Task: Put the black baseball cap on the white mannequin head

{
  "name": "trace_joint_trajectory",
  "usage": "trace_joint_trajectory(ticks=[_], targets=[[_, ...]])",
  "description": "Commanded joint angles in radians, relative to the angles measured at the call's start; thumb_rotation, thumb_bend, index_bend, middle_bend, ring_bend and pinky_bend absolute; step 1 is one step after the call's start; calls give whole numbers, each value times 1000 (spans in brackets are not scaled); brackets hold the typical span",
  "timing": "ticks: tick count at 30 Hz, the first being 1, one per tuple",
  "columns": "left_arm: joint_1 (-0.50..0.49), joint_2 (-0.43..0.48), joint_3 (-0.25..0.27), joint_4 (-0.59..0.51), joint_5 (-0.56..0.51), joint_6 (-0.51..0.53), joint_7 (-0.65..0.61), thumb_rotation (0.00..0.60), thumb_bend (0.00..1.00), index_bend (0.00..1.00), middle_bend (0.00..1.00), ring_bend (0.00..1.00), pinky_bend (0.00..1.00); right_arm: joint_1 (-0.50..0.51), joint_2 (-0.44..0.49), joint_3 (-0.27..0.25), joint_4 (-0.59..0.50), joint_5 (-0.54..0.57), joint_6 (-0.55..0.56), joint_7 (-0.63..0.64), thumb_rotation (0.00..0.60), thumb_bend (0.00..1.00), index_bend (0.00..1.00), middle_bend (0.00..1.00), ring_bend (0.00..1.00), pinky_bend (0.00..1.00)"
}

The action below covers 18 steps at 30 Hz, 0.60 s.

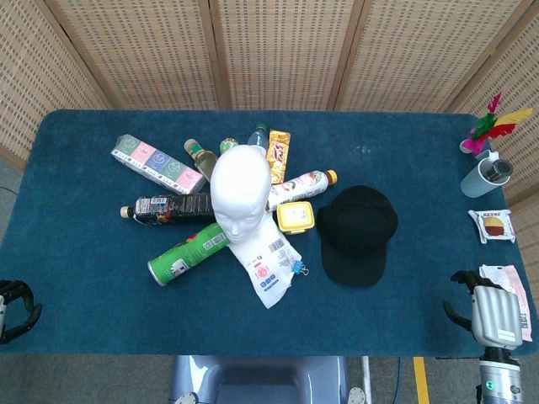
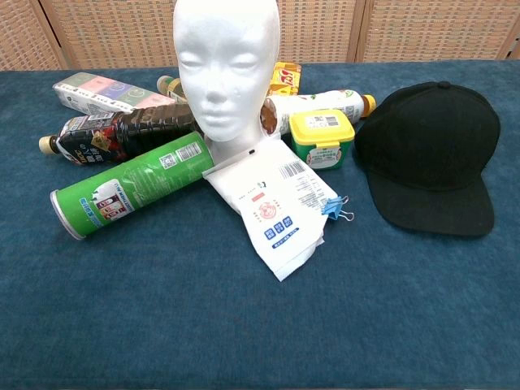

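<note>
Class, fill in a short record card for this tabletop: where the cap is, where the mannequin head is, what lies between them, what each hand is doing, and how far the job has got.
cap: black cap lies flat on the blue table, brim toward the robot
mannequin head: white mannequin head upright, bare, ringed by bottles and packets
between them: small yellow tub
left hand: left hand at the table's near edge, holds nothing
right hand: right hand near the table's edge, holds nothing
progress: cap untouched

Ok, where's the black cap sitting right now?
In the head view the black baseball cap lies flat on the blue table, right of centre, just right of the yellow-lidded tub and the white mannequin head.
</note>
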Motion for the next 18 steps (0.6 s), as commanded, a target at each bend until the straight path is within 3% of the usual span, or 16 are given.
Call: trace_joint_trajectory(ticks=[1,18], targets=[[-1,1,0,-1,-3,-4,2,600,339,664,522,386,314,-1,-2,3,3,0,-4,4,600,252,411,441,517,561],[2,32,-6,-25,1,20,8,600,339,664,522,386,314,-23,3,13,7,-32,6,50,600,252,411,440,513,560]])
